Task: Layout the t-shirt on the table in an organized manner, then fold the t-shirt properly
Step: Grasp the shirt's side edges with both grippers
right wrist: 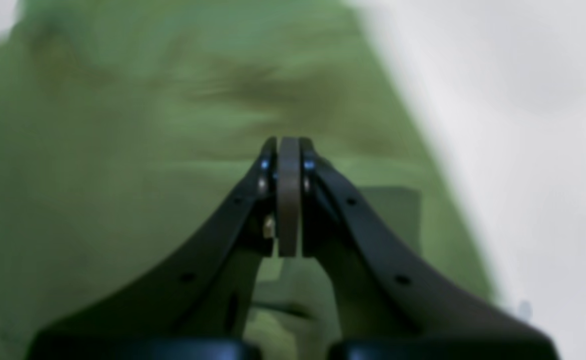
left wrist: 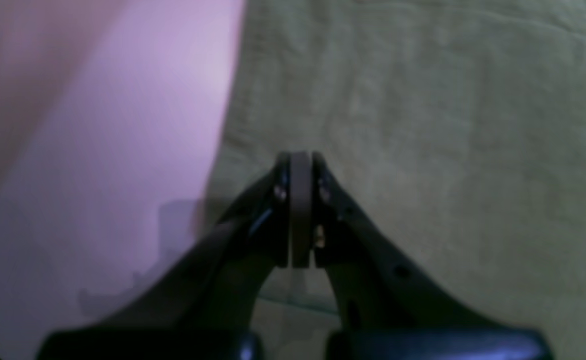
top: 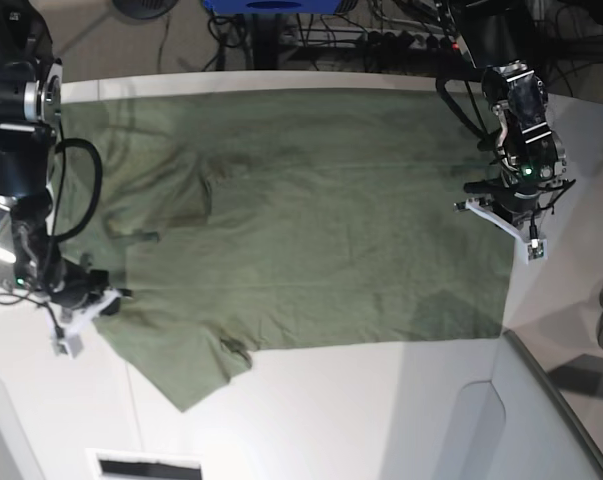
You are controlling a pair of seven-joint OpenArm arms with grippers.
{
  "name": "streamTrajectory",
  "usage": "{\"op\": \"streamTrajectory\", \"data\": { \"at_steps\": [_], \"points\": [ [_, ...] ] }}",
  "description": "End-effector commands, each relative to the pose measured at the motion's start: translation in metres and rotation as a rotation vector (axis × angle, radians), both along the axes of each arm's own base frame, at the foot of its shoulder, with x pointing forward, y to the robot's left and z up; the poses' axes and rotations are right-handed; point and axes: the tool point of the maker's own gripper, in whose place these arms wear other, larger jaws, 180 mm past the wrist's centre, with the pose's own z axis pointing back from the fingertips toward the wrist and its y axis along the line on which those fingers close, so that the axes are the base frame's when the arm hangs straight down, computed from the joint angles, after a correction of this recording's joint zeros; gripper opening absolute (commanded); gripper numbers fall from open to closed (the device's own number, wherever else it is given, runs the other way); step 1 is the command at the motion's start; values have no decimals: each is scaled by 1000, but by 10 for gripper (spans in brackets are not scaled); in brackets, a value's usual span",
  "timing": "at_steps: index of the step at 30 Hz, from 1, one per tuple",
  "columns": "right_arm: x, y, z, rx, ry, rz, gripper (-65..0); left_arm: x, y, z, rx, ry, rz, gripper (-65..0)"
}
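The olive-green t-shirt (top: 311,230) lies spread flat across the white table (top: 381,420), with one sleeve (top: 196,370) pointing to the front left. My left gripper (top: 465,207) is shut at the shirt's right edge. In the left wrist view its closed fingertips (left wrist: 300,160) hover over the cloth (left wrist: 423,150) beside bare table (left wrist: 122,150), with nothing visible between the pads. My right gripper (top: 116,293) is shut at the shirt's left edge. The right wrist view is blurred: the right gripper (right wrist: 288,145) is over the shirt (right wrist: 97,175), with table (right wrist: 523,150) to the right.
A grey-white angled panel (top: 511,410) rises at the front right of the table. Cables and equipment (top: 381,30) crowd the floor behind the far edge. A dark slot in a white plate (top: 146,466) sits at the front left.
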Motion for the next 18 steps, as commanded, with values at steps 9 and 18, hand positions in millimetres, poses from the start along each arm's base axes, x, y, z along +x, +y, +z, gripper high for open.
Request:
{"op": "streamTrajectory", "data": {
  "at_steps": [9, 18],
  "points": [
    [9, -42, -9, 47, 41, -231, -650, -4, 15, 9, 38, -17, -2, -650],
    [9, -73, 0, 1, -106, -319, -650, -5, 13, 7, 33, -16, -1, -650]
  ]
}}
